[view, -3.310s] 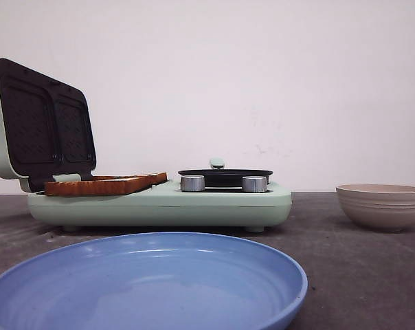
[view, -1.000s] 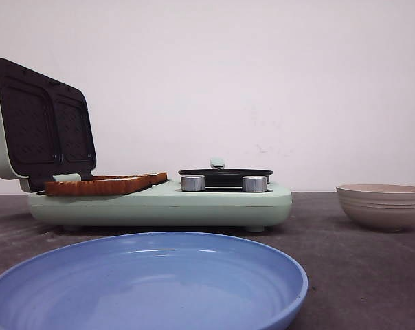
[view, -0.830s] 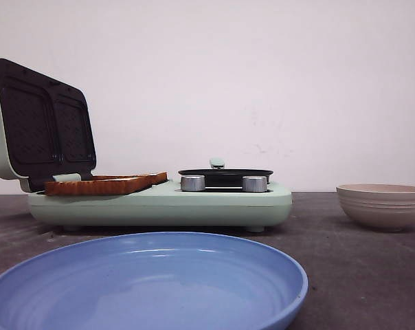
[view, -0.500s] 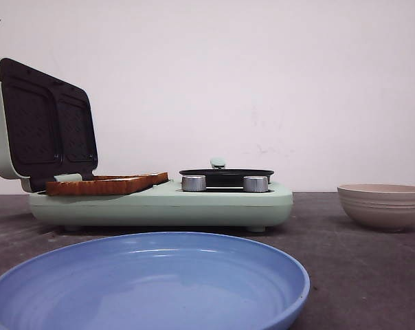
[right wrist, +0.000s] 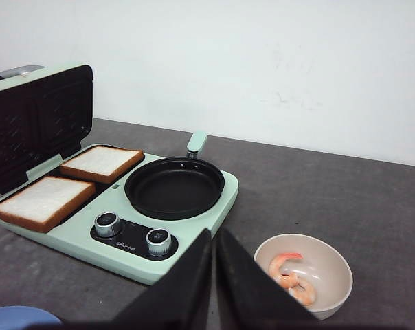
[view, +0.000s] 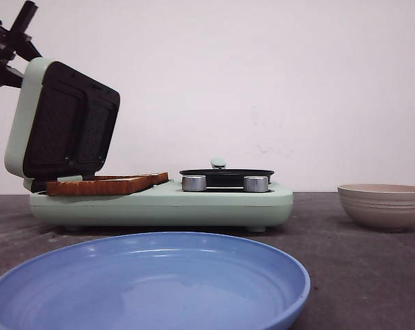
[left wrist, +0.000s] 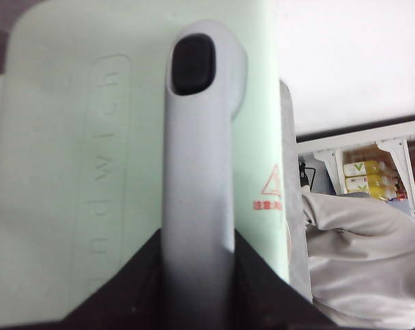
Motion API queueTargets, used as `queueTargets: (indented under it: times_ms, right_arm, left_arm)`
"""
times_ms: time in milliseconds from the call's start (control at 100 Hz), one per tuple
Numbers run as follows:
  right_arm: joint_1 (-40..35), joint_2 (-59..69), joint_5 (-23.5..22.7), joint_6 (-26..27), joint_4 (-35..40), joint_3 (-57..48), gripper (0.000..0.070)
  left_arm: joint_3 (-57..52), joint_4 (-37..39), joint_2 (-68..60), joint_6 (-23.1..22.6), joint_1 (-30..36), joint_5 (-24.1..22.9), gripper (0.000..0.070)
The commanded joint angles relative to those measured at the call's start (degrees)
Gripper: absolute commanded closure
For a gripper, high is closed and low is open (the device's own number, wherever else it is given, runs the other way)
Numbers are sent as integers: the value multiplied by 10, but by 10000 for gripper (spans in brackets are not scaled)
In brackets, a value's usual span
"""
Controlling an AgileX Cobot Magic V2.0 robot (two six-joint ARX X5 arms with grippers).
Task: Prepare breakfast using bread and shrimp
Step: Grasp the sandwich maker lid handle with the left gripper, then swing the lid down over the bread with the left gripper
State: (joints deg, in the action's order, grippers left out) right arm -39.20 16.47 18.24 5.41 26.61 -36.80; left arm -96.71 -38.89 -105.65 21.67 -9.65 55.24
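Two slices of white bread (right wrist: 102, 163) (right wrist: 44, 201) lie side by side on the lower plate of the mint-green sandwich maker (view: 159, 203); from the front only their crust edge (view: 104, 183) shows. My left gripper (view: 5, 45) is shut on the grey lid handle (left wrist: 197, 137) and holds the lid (view: 63, 120) partly tilted over the bread. In the left wrist view the fingers (left wrist: 259, 275) flank the handle. Shrimp (right wrist: 293, 275) lie in the beige bowl (right wrist: 334, 265). My right gripper (right wrist: 213, 237) is shut and empty, above the table between maker and bowl.
A black frying pan (right wrist: 173, 188) sits on the maker's right half, with two silver knobs (right wrist: 158, 240) in front. A large blue plate (view: 146, 282) lies nearest the camera. The beige bowl (view: 383, 205) stands at the right. A white wall is behind.
The lid has swung forward from wide open to a steeper tilt over the bread. My left gripper has come into view at the top left, holding its handle.
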Motion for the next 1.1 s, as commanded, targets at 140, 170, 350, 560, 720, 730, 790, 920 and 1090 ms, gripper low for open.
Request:
queueTargets:
  times_ms: [140, 170, 350, 560, 720, 730, 790, 920, 1090]
  right_arm:
    - [-4, -1, 2, 6, -4, 0, 697]
    - [-4, -1, 2, 6, -4, 0, 697]
    - [-4, -1, 2, 7, -4, 0, 697]
    - [-4, -1, 2, 7, -3, 0, 697]
    - [-4, -1, 2, 9, -3, 0, 697]
    - [-4, -1, 2, 9, -3, 0, 697]
    - [-4, -1, 2, 13, -3, 0, 697]
    - [-4, -1, 2, 15, -3, 0, 697]
    - [-4, -1, 2, 15, -3, 0, 697]
  left_arm:
    - [-4, 12, -20, -28, 36, -8, 700]
    - [-4, 13, -20, -28, 42, -8, 700]
    - [-4, 17, -20, -28, 72, -20, 700]
    - [-4, 21, -20, -28, 103, -61, 700]
    - [-4, 22, -20, -30, 130, -107, 700]
    - [-4, 22, -20, -31, 132, -109, 700]
    - [-4, 26, -20, -31, 142, -126, 700]
    - [-4, 29, -20, -35, 164, -184, 700]
    - [-4, 29, -20, -59, 195, -282, 700]
